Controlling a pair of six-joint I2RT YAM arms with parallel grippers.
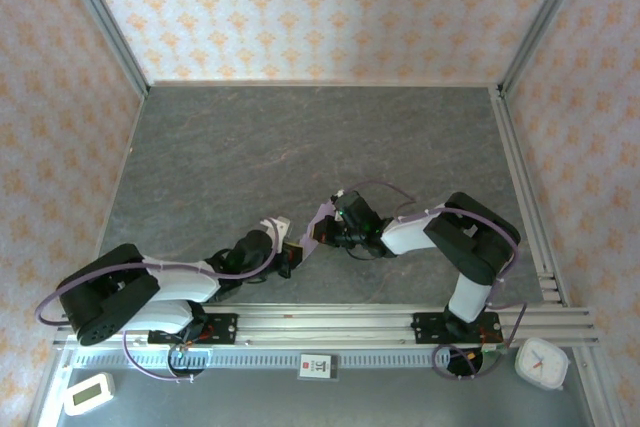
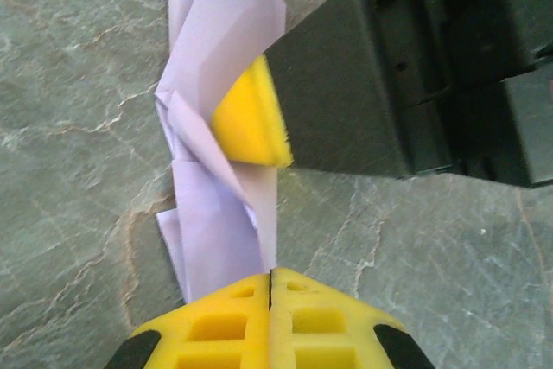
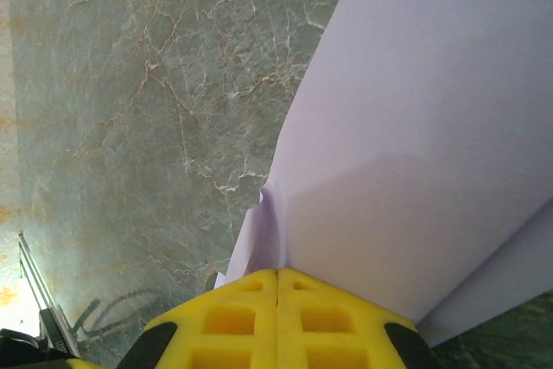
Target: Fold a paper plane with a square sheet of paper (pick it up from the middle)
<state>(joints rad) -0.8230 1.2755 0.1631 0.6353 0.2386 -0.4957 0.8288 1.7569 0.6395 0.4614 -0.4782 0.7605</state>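
Two hands are clamped on one folded lilac paper (image 2: 216, 213) over the grey table (image 1: 300, 147). The left hand (image 2: 270, 287) pinches one end, and the right hand (image 3: 278, 281) grips it further along.

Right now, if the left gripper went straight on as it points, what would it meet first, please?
The left gripper meets the folded lilac paper held in its shut jaws, running straight ahead. Beyond, slightly right, sits the yellow pad of the right gripper, clamped on that paper; depth is unclear.
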